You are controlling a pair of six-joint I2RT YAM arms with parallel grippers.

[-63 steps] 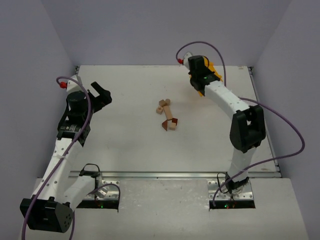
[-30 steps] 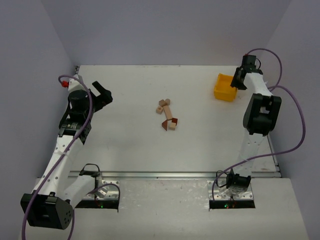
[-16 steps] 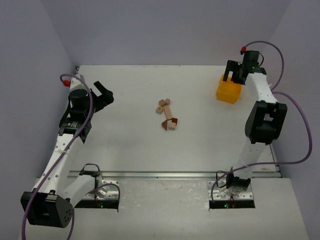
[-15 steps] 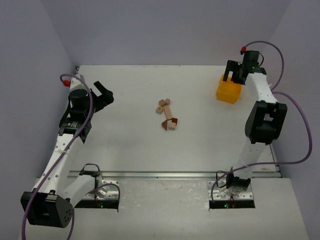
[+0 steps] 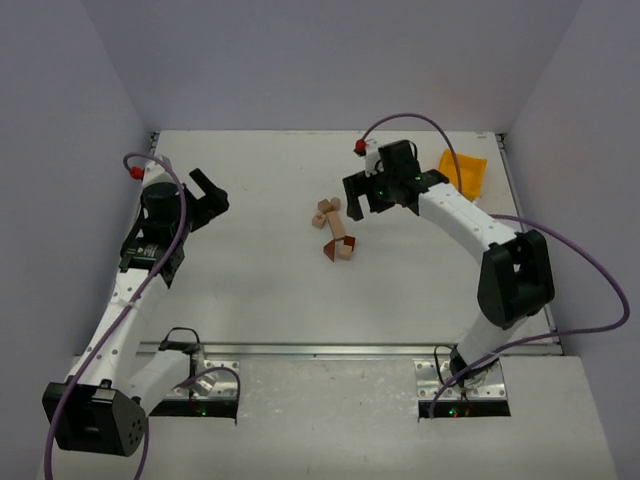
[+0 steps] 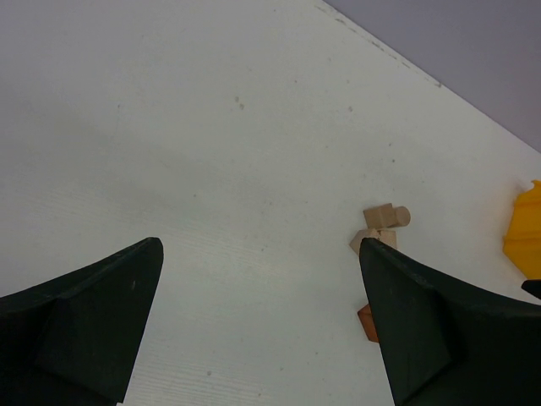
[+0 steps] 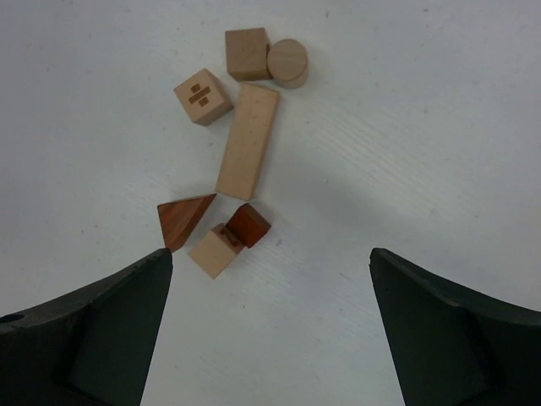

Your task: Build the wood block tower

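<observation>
The wood blocks lie loose and flat in a small cluster (image 5: 335,228) at mid-table, none stacked. The right wrist view shows a pale flat bar (image 7: 247,140), two pale cubes (image 7: 203,96) and a round piece (image 7: 288,62) beyond it. A red-brown wedge (image 7: 182,220), a red-brown cube (image 7: 248,225) and a pale cube (image 7: 212,251) lie nearer. My right gripper (image 5: 362,200) (image 7: 270,254) hovers open just right of the cluster, holding nothing. My left gripper (image 5: 212,190) (image 6: 260,243) is open and empty, far left of the blocks (image 6: 385,222).
A yellow plastic bin (image 5: 463,170) (image 6: 524,228) lies tipped on its side at the back right, behind the right arm. Grey walls enclose the table on three sides. A metal rail (image 5: 350,349) runs along the near edge.
The right arm swung left from the yellow bin at the back right to the block cluster, gripper open. The bin now lies tipped over. The left arm stayed put.
</observation>
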